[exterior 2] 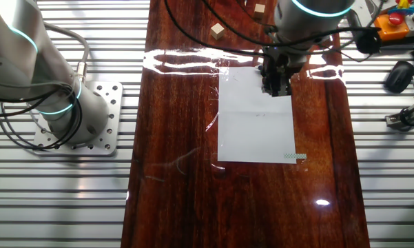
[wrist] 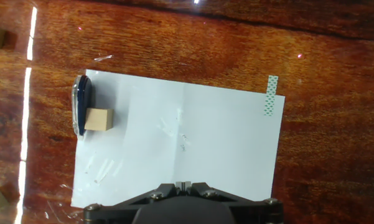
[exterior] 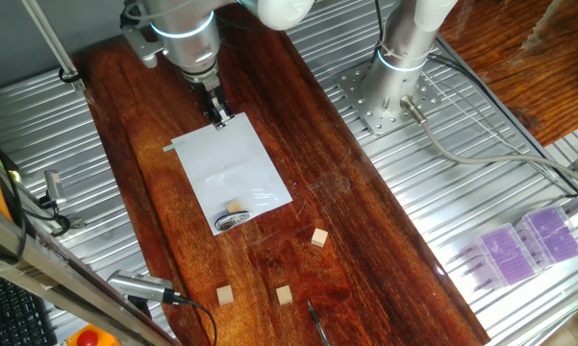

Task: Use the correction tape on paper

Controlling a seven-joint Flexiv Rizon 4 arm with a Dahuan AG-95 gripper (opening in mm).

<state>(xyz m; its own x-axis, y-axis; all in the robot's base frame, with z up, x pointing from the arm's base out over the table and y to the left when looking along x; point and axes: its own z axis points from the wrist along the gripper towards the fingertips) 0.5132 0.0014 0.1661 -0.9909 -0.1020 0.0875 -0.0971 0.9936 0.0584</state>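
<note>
The white paper [exterior: 233, 165] lies flat on the dark wooden board and also shows in the other fixed view [exterior 2: 256, 117] and the hand view [wrist: 193, 143]. The dark correction tape [exterior: 233, 221] lies on the paper's edge, with a tan wooden cube [exterior: 235, 208] touching it on the paper. In the hand view the correction tape [wrist: 81, 111] is at the paper's left edge beside the cube [wrist: 99, 120]. My gripper [wrist: 184, 184] hangs well above the paper, jaws shut together and empty. It shows in both fixed views [exterior: 220, 121] [exterior 2: 275, 89], where it hides the correction tape in the other fixed view.
Loose wooden cubes [exterior: 318, 237] [exterior: 225, 294] [exterior: 285, 294] lie on the board beyond the correction tape's end of the paper. A green-patterned strip [wrist: 271, 96] sticks to the paper's opposite corner. A second arm's base [exterior: 389, 91] stands beside the board.
</note>
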